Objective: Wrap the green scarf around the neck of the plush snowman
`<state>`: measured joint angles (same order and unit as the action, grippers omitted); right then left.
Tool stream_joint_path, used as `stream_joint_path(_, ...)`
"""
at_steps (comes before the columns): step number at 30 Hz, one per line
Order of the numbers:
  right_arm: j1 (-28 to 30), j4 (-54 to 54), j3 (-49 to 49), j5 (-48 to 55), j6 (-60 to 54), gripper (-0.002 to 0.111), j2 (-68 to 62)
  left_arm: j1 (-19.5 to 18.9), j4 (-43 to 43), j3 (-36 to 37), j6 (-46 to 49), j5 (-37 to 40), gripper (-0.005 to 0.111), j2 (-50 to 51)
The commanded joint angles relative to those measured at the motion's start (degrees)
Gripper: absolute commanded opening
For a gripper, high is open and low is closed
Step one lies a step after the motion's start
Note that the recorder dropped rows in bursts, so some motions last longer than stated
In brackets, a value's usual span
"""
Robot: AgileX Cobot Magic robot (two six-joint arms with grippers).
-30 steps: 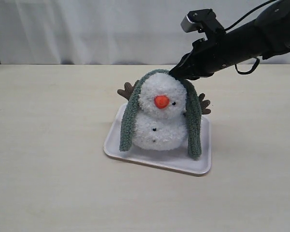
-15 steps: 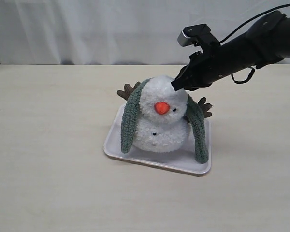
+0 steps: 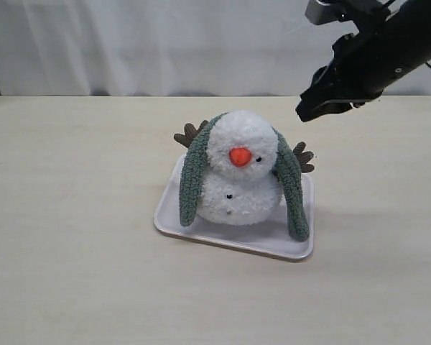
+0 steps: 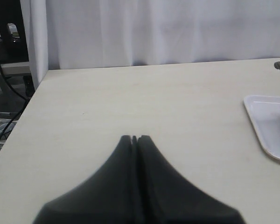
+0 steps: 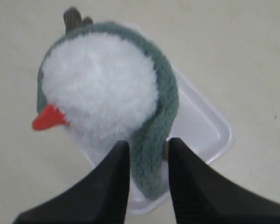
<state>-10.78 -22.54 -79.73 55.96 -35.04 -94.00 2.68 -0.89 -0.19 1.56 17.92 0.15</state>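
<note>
Room lies wide on every side of the tray point(image 3: 273, 243): we see pale table point(image 3: 79, 230) running to its left, right and front, and back to the far edge under a white curtain point(image 3: 129, 43). The snowman point(image 3: 238, 144) sits upright on the tray, nose toward the exterior camera, with brown twig arms point(image 3: 189, 134) poking out at either side behind the scarf point(image 3: 190, 183). The scarf loops behind the head. Its two ends hang down the sides to the tray, each stopping just inside a side rim. The front of the neck point(image 3: 237, 175) shows bare white.

Our right gripper point(image 3: 307, 113) hangs in the air above and to the right of the head, apart from it. In the wrist view point(image 5: 148, 143) its fingers stand slightly parted with nothing between them, the scarf below. Our left gripper point(image 4: 134, 138) has its fingers pressed together on nothing, over table near a side edge, well apart from the tray.
</note>
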Motion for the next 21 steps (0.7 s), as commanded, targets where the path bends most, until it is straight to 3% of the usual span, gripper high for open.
stream_joint_path(1, 0.0, 1.6, 5.2, 4.3, 1.7, 0.029, 0.5, 0.1, 0.1, 0.2, -0.1, -0.4, 0.0, -0.2)
stream_joint_path(7, 0.0, 1.6, 16.3, -6.6, 1.3, 0.049, 0.5, 0.1, 0.1, 0.2, -0.1, -0.4, 0.0, -0.2)
stream_joint_path(11, 0.0, -0.8, 20.3, -13.5, -0.5, 0.049, 0.2, 0.1, 0.1, 0.2, -0.1, -0.4, 0.0, -0.2)
stream_joint_path(16, 0.0, -11.1, 20.7, -14.4, -9.3, 0.049, -1.8, 0.1, 0.1, 0.2, -0.1, -0.4, 0.0, -0.2)
stream_joint_path(21, 0.0, -9.7, 20.7, -17.2, -8.4, 0.049, -4.7, 0.1, 0.1, 0.2, -0.1, -0.4, 0.0, -0.2)
